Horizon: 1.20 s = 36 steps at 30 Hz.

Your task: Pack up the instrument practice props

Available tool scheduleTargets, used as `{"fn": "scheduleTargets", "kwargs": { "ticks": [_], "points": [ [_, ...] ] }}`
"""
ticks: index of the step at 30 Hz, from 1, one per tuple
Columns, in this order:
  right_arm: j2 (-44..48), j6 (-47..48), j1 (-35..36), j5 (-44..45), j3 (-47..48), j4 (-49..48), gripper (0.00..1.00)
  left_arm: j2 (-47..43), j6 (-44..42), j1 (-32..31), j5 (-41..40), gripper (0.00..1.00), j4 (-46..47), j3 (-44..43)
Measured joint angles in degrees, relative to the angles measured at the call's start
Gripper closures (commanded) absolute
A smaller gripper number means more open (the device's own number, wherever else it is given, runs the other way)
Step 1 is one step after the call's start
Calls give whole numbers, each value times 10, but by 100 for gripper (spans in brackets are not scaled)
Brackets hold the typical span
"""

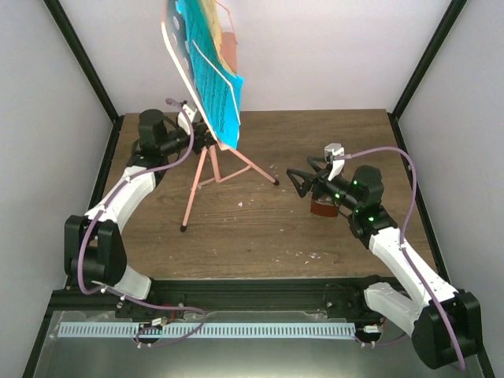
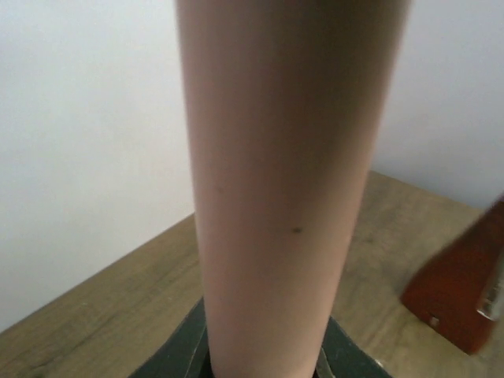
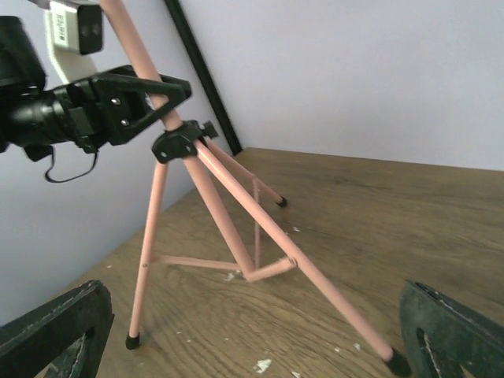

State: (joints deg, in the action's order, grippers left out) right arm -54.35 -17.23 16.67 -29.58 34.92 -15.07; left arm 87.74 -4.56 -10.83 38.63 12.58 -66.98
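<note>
Right wrist view showed my left gripper (image 3: 168,101) closed on the pink stand (image 3: 236,197); lifting it straight seemed safest.

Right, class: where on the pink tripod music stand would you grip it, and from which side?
Grip the pink tripod music stand on its round pole just above the black hub, coming level from the left, where the left tool clamps it. The pole is slim and straight; the splayed legs and loaded desk likely offer poorer holds.
</note>
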Motion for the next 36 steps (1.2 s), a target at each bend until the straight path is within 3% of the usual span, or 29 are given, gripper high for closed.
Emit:
{"fn": "scheduleTargets", "kwargs": {
  "ticks": [10,17,25,36],
  "points": [
    [-79,-31,14,-143,70,-68,0,-48,-19,-39,97,100,-48,26],
    [-155,-24,85,-188,138,-97,4,-43,-32,-89,142,98,-45,30],
    [-231,-30,102,-204,166,-165,11,-42,3,-91,165,50,-55,31],
    [-311,-32,111,-205,216,-240,16,-121,76,-83,119,23,-52,93]
  ]
}}
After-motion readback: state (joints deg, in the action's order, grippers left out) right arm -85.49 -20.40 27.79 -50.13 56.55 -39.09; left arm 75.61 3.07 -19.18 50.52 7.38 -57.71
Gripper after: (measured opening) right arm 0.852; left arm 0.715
